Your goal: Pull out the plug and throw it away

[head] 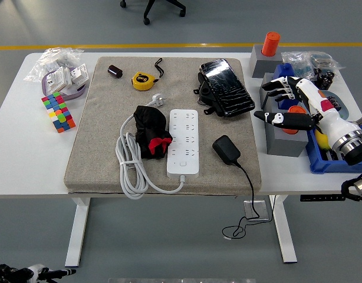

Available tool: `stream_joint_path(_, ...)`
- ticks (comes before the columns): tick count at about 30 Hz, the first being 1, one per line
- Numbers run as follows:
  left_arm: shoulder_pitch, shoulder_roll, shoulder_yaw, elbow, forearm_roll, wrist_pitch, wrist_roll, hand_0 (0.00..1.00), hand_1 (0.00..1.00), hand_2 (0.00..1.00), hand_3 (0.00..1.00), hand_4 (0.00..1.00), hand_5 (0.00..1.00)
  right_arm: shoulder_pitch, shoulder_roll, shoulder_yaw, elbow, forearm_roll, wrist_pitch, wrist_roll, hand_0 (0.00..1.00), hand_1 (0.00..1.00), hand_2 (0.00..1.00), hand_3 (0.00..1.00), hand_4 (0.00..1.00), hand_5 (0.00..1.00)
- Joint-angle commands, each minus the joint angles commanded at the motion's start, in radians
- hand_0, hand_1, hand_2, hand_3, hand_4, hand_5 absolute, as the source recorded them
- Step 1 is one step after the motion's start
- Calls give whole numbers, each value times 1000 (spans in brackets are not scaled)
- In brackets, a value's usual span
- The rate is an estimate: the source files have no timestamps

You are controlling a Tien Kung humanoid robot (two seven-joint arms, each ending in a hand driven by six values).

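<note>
A white power strip (184,141) lies on the grey mat (98,135), its white cable (129,168) coiled to its left. A black adapter plug (226,150) lies loose on the mat to the strip's right, its black cord (249,188) running off the table's front edge. My right hand (284,100) hovers open over the grey blocks at the right, fingers spread, well right of the plug. The left hand is at the bottom-left edge of the view.
On the mat are a black-and-red object (151,132), a yellow tape measure (143,79), a black phone pouch (225,87) and a small dark cylinder (115,71). A colour cube (58,111) and plastic bags (60,68) lie left. A blue bin (331,154) stands right.
</note>
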Motion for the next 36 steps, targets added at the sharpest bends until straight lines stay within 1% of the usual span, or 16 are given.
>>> stream_joint_path(10, -2, 3, -2, -2, 4, 0, 0, 547, 686, 712, 719, 938, 540, 2, -7, -11, 15, -6, 14, -14, 645, 662, 685, 633, 963, 274)
stream_joint_path(11, -2, 4, -1, -2, 5, 0, 0, 549, 686, 711, 718, 937, 541, 2, -7, -11, 16, -7, 14, -15, 648, 601, 677, 628, 955, 272)
stream_joint_path(16, -6, 4, 5, -2, 2, 0, 1, 549, 686, 711, 718, 937, 541, 0, -8, -3, 21, -10, 16, -16, 648, 601, 677, 628, 955, 272)
stream_joint_path(17, -6, 3, 7, -2, 2, -1, 1, 547, 686, 711, 717, 936, 541, -1, -7, -1, 22, -11, 16, -16, 634, 582, 672, 620, 937, 263)
stream_joint_path(31, -7, 2, 28, -1, -4, -1, 2, 549, 686, 711, 719, 936, 542, -28, 1, 32, 31, -19, 15, -16, 633, 590, 668, 614, 927, 265)
stream_joint_path(36, -3, 3, 27, 2, -8, 0, 1, 548, 686, 711, 720, 936, 542, -23, 13, 37, 29, -21, 15, -15, 632, 590, 666, 613, 926, 265)
